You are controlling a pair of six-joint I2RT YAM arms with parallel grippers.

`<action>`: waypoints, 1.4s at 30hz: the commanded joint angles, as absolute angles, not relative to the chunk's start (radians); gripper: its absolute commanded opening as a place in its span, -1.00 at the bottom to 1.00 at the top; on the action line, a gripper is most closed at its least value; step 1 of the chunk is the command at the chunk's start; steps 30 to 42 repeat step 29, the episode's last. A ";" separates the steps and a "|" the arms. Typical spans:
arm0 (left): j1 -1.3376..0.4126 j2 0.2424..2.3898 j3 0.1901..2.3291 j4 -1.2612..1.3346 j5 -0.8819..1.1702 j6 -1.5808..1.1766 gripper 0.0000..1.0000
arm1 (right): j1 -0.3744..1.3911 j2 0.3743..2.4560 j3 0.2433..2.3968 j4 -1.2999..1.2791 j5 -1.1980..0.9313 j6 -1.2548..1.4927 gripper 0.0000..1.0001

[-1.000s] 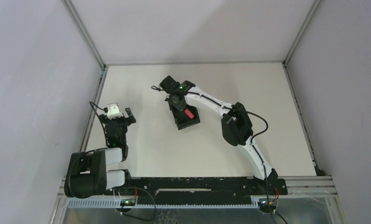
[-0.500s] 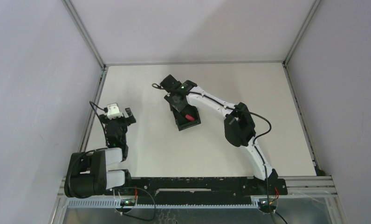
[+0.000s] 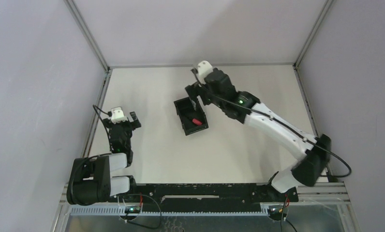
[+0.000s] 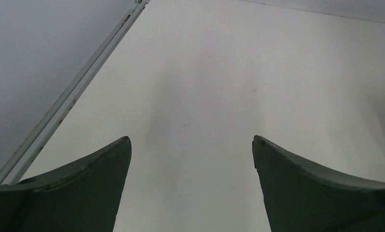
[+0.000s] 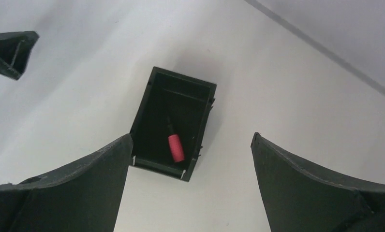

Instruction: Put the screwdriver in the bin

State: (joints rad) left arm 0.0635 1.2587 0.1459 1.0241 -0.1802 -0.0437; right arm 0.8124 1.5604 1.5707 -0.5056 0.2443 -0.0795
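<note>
Moved: the right arm is no longer folded over the bin (image 5: 183, 78); it now stretches out long from its base, elbow far out to the right, and the right hand (image 3: 196, 94) has lifted to the bin's far right edge.
Right hand: fingers spread wide apart, holding nothing; its wrist view looks straight down into the bin between them.
Screwdriver (image 5: 176, 147): lying flat on the bin floor, red handle at one end wall, thin black shaft pointing along the floor toward the other end. It touches neither hand.
Bin: upright on the counter (image 3: 152, 96), mid-scene, well apart from both arm bases.
Left hand (image 4: 191, 140): parked near the left rail, fingers apart, only bare counter beneath it.
Progress: I judge the task done; all that is left for me is to bring the right arm home.
Risk one: the hand hangs close to the bin's far right rim, so a low or sideways retreat could let a fingertip catch the wall. The bin looks light and would slide or tip.
Risk two: if it tips toward a lower side, the short screwdriver could roll out.
My call: lift first, then pull back to the right, clear of the rim.
</note>
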 commanded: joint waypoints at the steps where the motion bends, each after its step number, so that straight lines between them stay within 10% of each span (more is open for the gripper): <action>1: 0.059 1.259 0.192 1.060 -0.184 -0.026 1.00 | 0.752 1.404 1.312 -0.295 0.127 0.046 0.99; 19: 0.058 1.259 0.192 1.058 -0.183 -0.026 1.00 | 0.473 0.710 0.449 -0.116 0.232 0.331 0.99; 42: 0.058 1.259 0.192 1.059 -0.184 -0.026 1.00 | 0.458 0.638 0.341 -0.107 0.237 0.368 0.99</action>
